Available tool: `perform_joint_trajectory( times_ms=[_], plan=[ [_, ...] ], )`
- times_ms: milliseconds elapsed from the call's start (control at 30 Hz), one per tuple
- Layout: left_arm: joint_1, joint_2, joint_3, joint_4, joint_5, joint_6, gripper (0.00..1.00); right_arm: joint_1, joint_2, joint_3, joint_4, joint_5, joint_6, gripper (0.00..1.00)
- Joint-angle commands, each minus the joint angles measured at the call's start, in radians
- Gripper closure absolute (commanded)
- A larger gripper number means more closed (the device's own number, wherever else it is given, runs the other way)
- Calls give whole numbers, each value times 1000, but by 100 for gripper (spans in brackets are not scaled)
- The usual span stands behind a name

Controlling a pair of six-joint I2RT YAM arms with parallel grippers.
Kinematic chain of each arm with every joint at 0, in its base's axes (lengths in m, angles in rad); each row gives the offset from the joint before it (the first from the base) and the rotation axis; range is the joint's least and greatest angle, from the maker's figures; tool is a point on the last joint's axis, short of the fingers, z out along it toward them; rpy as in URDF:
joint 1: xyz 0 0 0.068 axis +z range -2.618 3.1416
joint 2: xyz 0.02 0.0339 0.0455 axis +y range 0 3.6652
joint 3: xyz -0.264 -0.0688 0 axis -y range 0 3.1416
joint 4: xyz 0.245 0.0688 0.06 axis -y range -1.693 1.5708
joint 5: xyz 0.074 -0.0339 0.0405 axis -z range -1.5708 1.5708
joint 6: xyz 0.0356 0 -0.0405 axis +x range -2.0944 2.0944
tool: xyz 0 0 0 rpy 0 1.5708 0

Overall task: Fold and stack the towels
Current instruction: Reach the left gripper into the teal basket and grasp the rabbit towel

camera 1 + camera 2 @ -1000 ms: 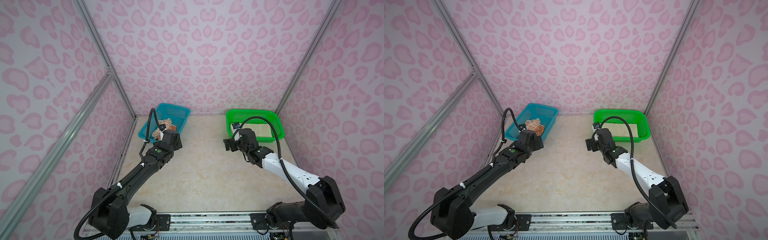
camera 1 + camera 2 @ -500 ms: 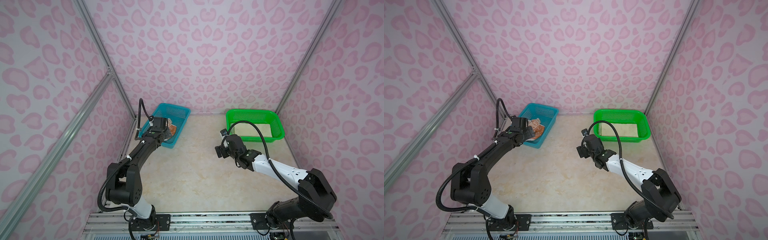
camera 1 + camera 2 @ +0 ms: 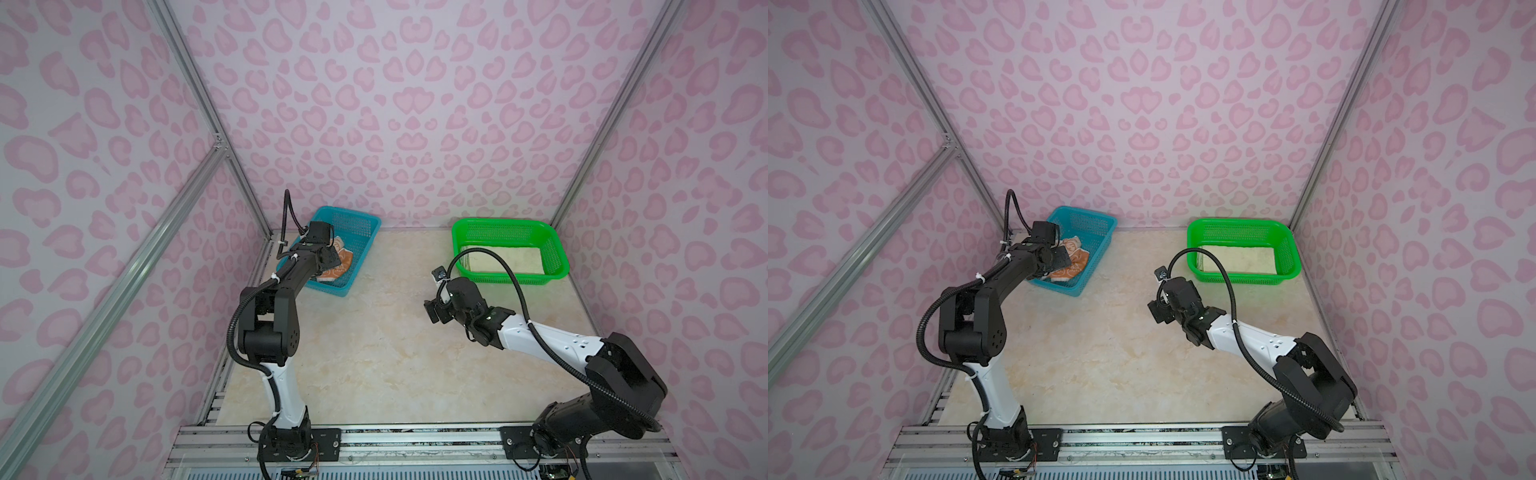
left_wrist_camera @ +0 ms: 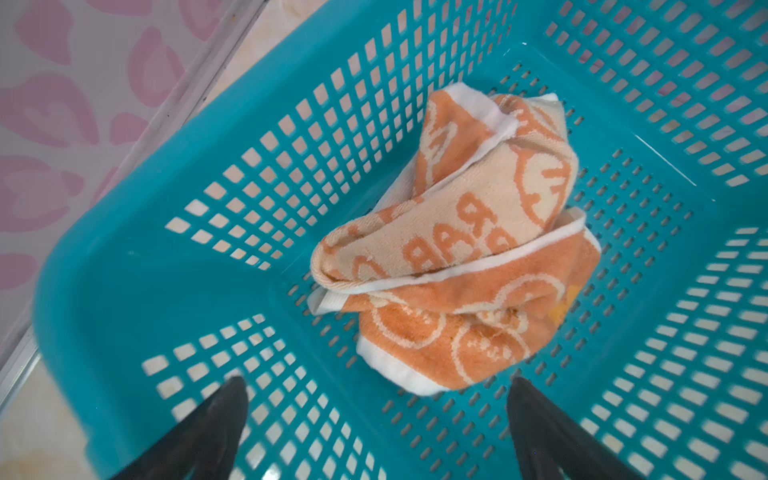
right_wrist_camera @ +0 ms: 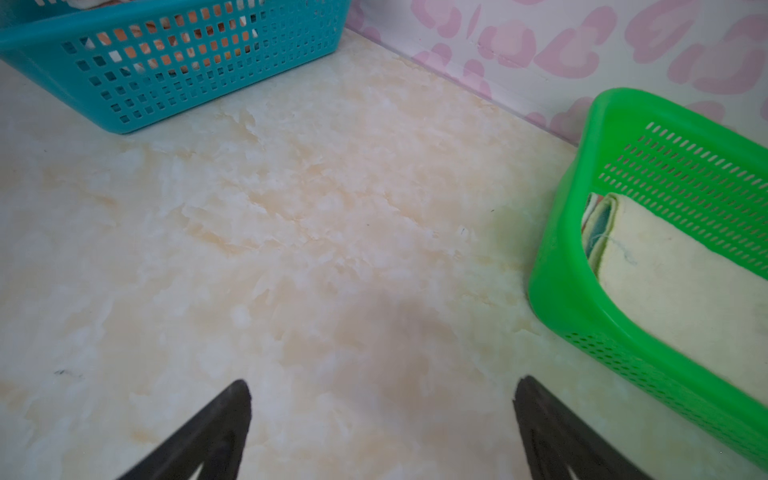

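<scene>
One orange-and-cream towel (image 4: pixel 453 257): crumpled, on the floor of the blue mesh basket (image 4: pixel 166 266); left claw (image 4: pixel 378 386) wide, empty, hovering just above it; one folded cream towel (image 5: pixel 681 291): flat in the green mesh basket (image 5: pixel 582 291), atop other folded layers; right claw (image 5: pixel 382 384) wide, empty, over the tabletop (image 5: pixel 291 232) between the baskets.

— Is there any writing to read?
— Only on the crumpled orange towel (image 4: pixel 457 232) in the blue basket (image 4: pixel 124 282). Its cream side has woven orange letters.
— Which letters?
— "R", "A", and maybe a "B". Folds hide the rest.
</scene>
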Motion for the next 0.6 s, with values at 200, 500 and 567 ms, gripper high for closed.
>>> perform_joint_trajectory(
  times_ms=[200, 500, 567],
  plan=[
    [2, 213, 236, -128, 14, 41, 3, 2, 43, 10, -30, -14, -4, 1],
    [2, 448, 562, -371, 36, 95, 8, 2, 105, 68, -81, -37, 4, 1],
    [2, 477, 609, -400, 47, 101, 16, 2, 112, 76, -81, -47, 6, 1]
  ],
)
